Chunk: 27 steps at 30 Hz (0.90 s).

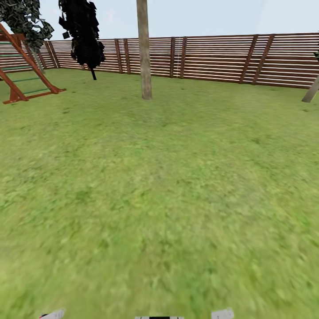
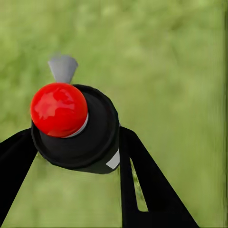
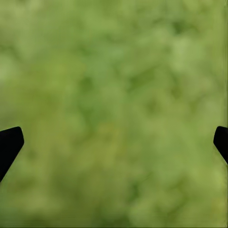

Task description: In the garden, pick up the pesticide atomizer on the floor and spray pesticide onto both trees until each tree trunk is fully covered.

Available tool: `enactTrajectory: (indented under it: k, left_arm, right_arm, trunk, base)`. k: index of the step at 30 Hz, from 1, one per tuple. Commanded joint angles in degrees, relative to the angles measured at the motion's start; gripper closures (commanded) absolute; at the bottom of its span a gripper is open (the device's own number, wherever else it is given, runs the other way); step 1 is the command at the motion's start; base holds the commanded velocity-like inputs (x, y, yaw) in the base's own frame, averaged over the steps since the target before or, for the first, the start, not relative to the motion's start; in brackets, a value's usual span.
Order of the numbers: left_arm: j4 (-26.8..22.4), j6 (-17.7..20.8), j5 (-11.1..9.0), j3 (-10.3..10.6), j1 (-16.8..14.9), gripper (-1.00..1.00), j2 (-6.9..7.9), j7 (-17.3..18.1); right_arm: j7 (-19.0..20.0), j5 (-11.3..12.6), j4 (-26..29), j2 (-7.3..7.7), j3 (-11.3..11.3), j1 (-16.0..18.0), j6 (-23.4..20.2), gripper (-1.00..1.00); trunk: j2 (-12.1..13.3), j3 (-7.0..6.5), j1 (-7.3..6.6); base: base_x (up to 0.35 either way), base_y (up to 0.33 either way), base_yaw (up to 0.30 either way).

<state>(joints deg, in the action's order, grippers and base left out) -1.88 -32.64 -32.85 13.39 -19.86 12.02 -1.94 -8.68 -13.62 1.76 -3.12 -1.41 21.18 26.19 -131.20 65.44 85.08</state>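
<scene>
the pesticide atomizer (image 2: 76, 126), a black body with a red cap and a grey nozzle, is seen in the left wrist view clamped between the two black fingers (image 2: 152, 185) of the left gripper (image 2: 78, 156), above blurred grass. the right gripper (image 3: 114, 142) is spread wide with nothing between its fingertips (image 3: 9, 142), over the lawn (image 1: 159, 199). in the head view a thick grey-beige tree trunk (image 1: 144, 48) is seen standing far off across the lawn, near the fence (image 1: 221, 57); a second trunk (image 1: 311, 91) is cut by the right edge of the view. no specks can be made out on the bark. the pick-up is judged done and the approach to the first tree is in hand; next, the base must be driven close and the nozzle aimed at the bark
</scene>
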Motion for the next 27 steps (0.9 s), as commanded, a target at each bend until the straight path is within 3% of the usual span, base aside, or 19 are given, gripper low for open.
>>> enactTrajectory:
  k: [1,19,21,27]
  left_arm:
    - [0.0,0.0,0.0,0.0,0.0,1.00,0.01,0.0]
    - [0.0,0.0,0.1,0.0,0.0,1.00,-0.11,0.3]
    - [-0.1,0.0,0.3,0.1,0.0,1.00,-0.14,0.5]
    - [-3.4,-0.3,2.6,0.7,-0.2,1.00,-0.23,0.6]
  right_arm:
    - [0.0,0.0,0.0,0.01,0.0,0.0,0.0,-1.00]
    - [0.0,0.1,0.5,-0.01,-0.3,0.0,0.2,-1.00]
    - [0.0,0.3,2.1,-0.05,-0.4,0.0,0.3,-1.00]
    - [-0.1,0.4,14.6,-0.19,-0.6,0.0,0.3,-1.00]
  trunk:
    - [0.0,0.00,0.00]
    - [0.0,0.00,0.00]
    - [0.0,0.00,0.00]
    - [0.0,0.00,0.00]
  base:
    - [0.344,0.000,0.000]
    - [0.344,0.000,0.000]
    - [0.344,0.000,0.000]
    - [0.344,0.000,0.000]
